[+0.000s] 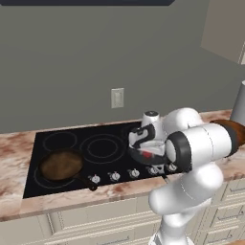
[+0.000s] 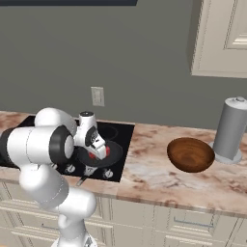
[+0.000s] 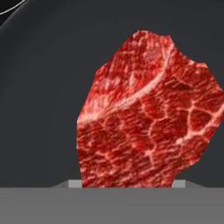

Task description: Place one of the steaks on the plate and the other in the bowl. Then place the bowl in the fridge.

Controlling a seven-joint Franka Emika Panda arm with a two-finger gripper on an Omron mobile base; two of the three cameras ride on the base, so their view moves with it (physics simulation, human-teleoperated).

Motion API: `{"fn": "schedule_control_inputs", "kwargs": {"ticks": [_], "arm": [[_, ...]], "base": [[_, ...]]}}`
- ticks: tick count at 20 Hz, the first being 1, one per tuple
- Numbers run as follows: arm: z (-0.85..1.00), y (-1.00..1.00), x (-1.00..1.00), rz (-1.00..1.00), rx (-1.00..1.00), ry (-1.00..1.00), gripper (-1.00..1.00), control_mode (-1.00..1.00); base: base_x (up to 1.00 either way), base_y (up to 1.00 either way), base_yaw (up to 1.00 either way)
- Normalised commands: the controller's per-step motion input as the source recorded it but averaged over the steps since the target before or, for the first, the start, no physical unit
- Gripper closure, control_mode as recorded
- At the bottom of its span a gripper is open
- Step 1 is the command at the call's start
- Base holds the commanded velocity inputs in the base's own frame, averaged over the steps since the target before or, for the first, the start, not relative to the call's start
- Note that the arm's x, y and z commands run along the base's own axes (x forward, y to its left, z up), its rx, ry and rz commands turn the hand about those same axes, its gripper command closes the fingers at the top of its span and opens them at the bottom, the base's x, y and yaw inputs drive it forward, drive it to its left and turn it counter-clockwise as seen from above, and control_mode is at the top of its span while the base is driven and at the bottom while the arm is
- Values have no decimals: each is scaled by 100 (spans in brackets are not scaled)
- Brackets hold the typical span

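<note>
A raw-red steak (image 3: 148, 118) with white marbling lies on the dark floor of a black round pan (image 2: 115, 155) on the stovetop. My gripper (image 3: 127, 183) is right down over this steak, one fingertip just showing at each of its lower edges. Whether the fingers press the meat is hidden. In the base views the white hand (image 1: 143, 139) points down into the pan, with red meat (image 2: 106, 152) showing under it. The reddish-brown bowl (image 2: 191, 154) stands empty on the counter to the right of the stove. The plate and the fridge are out of view.
A brown frying pan (image 1: 61, 165) with a long handle sits on the stove's left burner. A tall grey canister (image 2: 230, 128) stands just behind and right of the bowl. Stove knobs (image 1: 115, 176) line the front edge. A wall cabinet (image 2: 222, 38) hangs at the upper right.
</note>
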Motion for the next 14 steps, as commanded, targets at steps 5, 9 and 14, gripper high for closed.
{"fn": "schedule_control_inputs", "kwargs": {"ticks": [5,9,14], "arm": [[73,-70,-18,3,-13,-6,100,-100],[97,-99,0,4,-10,-2,100,-100],[70,-100,0,0,-3,3,100,-100]], "base": [[0,0,0],[0,0,0],[0,0,0]]}}
